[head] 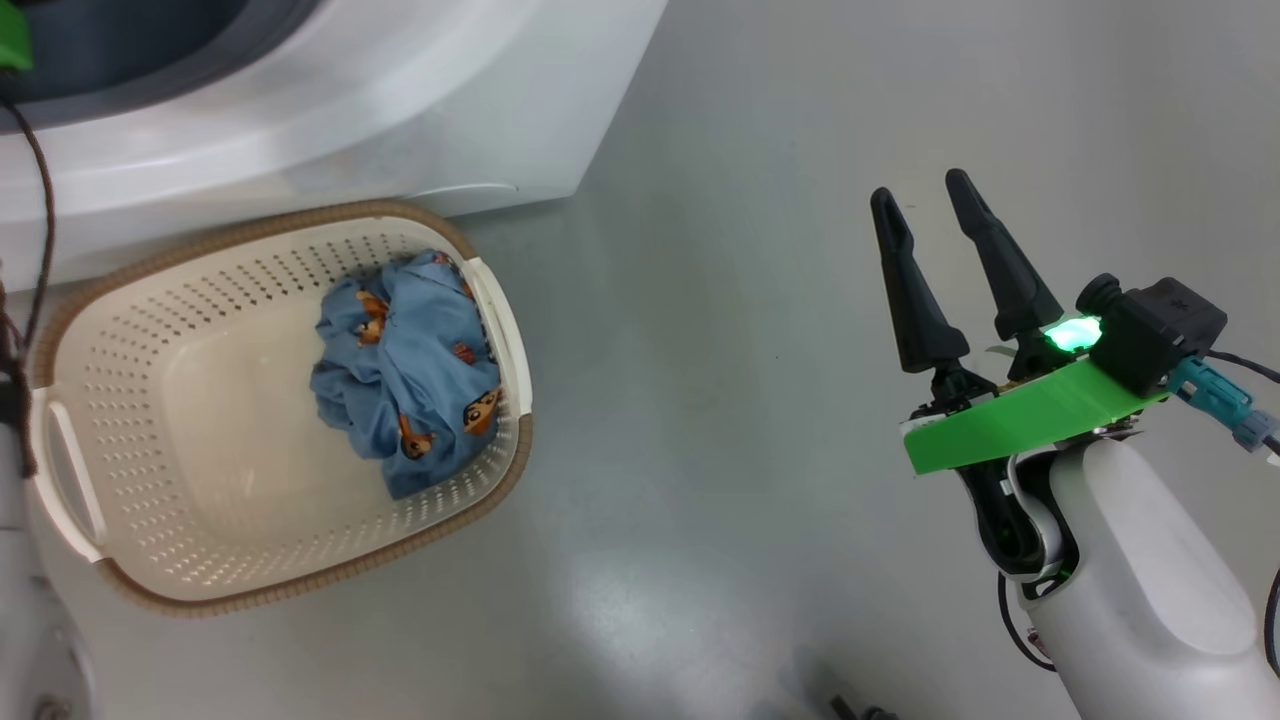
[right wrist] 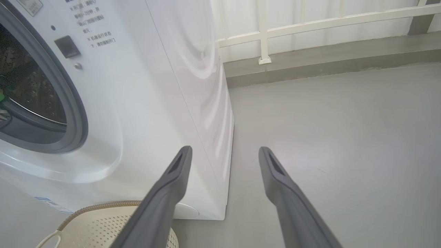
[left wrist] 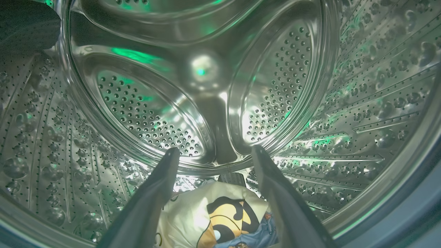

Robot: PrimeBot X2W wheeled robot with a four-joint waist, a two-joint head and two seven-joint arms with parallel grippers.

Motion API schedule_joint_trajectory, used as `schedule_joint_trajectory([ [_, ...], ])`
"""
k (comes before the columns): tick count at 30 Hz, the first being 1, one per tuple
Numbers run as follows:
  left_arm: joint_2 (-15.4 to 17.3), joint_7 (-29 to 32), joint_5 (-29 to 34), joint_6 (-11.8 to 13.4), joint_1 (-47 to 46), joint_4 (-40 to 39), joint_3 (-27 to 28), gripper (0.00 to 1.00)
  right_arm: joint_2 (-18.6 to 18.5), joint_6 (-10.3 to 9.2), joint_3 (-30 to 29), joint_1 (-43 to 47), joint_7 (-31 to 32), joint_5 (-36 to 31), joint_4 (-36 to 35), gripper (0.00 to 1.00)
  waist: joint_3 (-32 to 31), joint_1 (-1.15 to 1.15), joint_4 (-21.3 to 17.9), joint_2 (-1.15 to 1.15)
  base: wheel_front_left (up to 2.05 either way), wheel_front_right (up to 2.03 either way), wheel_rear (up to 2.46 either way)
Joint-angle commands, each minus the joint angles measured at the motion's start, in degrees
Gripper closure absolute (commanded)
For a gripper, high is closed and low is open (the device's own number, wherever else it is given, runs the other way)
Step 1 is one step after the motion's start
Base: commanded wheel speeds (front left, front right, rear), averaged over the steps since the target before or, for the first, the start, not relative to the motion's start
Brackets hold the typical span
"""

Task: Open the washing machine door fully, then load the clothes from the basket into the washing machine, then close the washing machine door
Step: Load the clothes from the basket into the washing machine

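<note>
L gripper (left wrist: 215, 148): fingers (left wrist: 162, 186) stood wide, nothing pinched btwn them. It was deep inside the steel drum (left wrist: 148, 113), tips aimed at the back wall. Below and btwn the fingers a cream piece w/ a yellow-black print (left wrist: 210, 213) lay on the drum bottom, with a bit of blue cloth (left wrist: 256, 237) at its lower edge. Couldn't tell whether either finger brushed it. I judged that drop done, so the step in hand was getting the arm out clean

R gripper (head: 920, 187): fingers wide too, empty, over bare floor (head: 720, 420), well apart from the basket (head: 200, 300)

Clothes (head: 410, 370) left to load: one bunched blue printed garment in the basket, against the side wall next to a handle (head: 495, 310). The basket sat just beside the washing machine (right wrist: 155, 86) front

Notes for doing it well:
- Keep L fingers wide and pull straight back along the drum axis so no fabric hooks a tip and trails out. Lift a little first if cloth clings
- Mind the grey gasket (right wrist: 74, 113) lip on exit
- Next pick: come down on the top fold of the blue bunch, away from wall + handle, so I grip cloth only
- Bunch looked soft and likely to drape, so carry it high over the lip
- R arm OK where it was
</note>
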Motion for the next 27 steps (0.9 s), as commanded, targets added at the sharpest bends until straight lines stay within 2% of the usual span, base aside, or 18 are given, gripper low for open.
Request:
schedule_joint_trajectory([
  [1,1.7,-0.3,-0.1,0.2,2.0,-2.5,0.7,0.00,-0.7,0.26,1.0,0.5,-0.5,-0.3,-1.1,0.00,-0.5,0.00,0.3,0.00,0.00,0.00,0.00],
  [9,-0.3,-0.3,-0.4,0.0,8.3,-7.8,2.3,0.00,-1.8,0.26,0.2,0.8,-0.5,-0.5,-1.0,0.00,-1.9,0.00,1.6,0.00,0.00,0.00,0.00],
  [27,-7.1,-0.3,0.6,-2.5,27.9,-17.7,6.3,0.00,-5.1,0.26,0.0,4.8,-0.5,-0.4,0.6,0.00,-12.1,0.00,6.2,0.00,0.00,0.00,0.00],
])
